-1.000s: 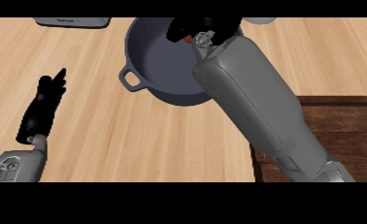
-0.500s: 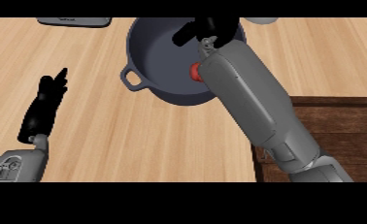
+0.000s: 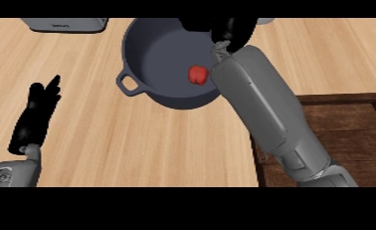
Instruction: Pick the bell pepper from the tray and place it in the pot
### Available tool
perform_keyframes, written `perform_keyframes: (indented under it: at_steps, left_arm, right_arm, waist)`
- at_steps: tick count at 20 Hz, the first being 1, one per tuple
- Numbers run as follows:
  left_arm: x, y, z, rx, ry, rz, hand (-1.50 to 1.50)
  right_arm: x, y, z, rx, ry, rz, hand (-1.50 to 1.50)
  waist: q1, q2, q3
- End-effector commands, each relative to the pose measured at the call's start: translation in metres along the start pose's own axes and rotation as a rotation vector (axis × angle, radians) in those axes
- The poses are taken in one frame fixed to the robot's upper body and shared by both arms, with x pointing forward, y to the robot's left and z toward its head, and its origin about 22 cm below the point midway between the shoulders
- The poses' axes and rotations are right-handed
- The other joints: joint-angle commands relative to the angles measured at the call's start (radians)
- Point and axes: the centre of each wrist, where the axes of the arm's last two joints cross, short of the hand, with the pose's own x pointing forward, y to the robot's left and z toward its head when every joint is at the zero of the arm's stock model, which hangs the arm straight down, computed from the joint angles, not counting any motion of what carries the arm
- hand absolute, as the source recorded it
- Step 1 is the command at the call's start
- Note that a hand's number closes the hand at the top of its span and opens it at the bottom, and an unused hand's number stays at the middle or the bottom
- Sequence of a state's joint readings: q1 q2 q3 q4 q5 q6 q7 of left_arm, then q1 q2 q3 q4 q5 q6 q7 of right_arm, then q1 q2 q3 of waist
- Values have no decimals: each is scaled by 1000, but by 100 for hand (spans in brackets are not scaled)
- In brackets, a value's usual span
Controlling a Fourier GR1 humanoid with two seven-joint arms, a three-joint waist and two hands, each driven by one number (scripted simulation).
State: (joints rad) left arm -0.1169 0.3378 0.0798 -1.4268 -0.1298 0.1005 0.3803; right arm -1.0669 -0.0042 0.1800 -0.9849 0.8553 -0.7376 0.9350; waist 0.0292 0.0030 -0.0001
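The red bell pepper (image 3: 197,74) lies inside the grey pot (image 3: 158,59); nothing is seen held in the right hand (image 3: 224,27), curled above the far rim. The left hand (image 3: 37,114) rests open at the counter's (image 3: 147,144) left edge.

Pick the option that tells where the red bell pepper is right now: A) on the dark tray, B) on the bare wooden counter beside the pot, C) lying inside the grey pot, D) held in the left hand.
C: the bell pepper lies on the floor of the pot, free of both hands.
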Motion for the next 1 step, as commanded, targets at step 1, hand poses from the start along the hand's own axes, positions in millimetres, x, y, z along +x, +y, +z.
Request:
perform_keyframes:
  at_steps: [1]
  left_arm:
    - [0,6,8,27,17,8,0]
  right_arm:
    - [-12,-11,8,-107,37,-142,-150]
  waist:
    - [-32,-12,1]
